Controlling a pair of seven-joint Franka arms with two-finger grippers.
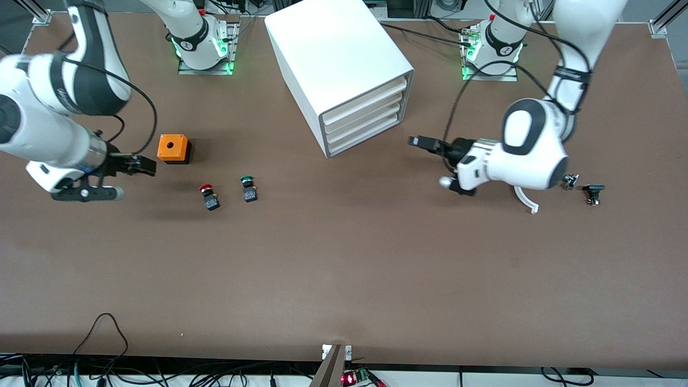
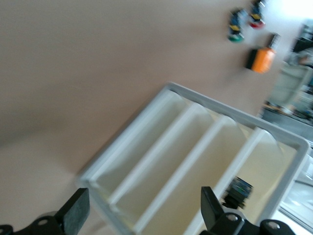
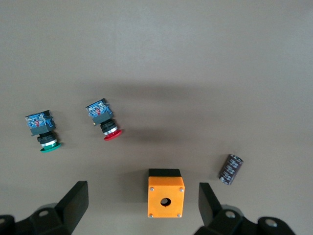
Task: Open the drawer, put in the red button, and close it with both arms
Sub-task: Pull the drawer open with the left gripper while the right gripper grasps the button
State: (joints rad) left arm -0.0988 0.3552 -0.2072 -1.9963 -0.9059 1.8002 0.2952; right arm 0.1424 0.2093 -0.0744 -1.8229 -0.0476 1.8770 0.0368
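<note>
1. Nearest the front camera, the small red-capped push button on its black blocky body is seen lying on the brown table, just beside a like button with a green cap; it has not been picked up, and it lies near the right gripper, a little toward the cabinet from it.
2. An orange box with a round hole in its top is found directly beside the right gripper, farther from the front camera than both buttons.
3. That black two-finger right gripper is held well above the table with its fingers spread wide and nothing between them; in the right wrist view the red button is framed ahead of the fingers, so the pose is judged a readiness to pick.
4. A small dark cylinder is seen in the same view, beside the orange box.
5. The big white box cabinet is placed between the arms' bases, its stacked cream-fronted drawers all pushed in.
6. The left gripper is held spread and empty, aimed at the drawer fronts, presumably so that one can be pulled out first.
</note>
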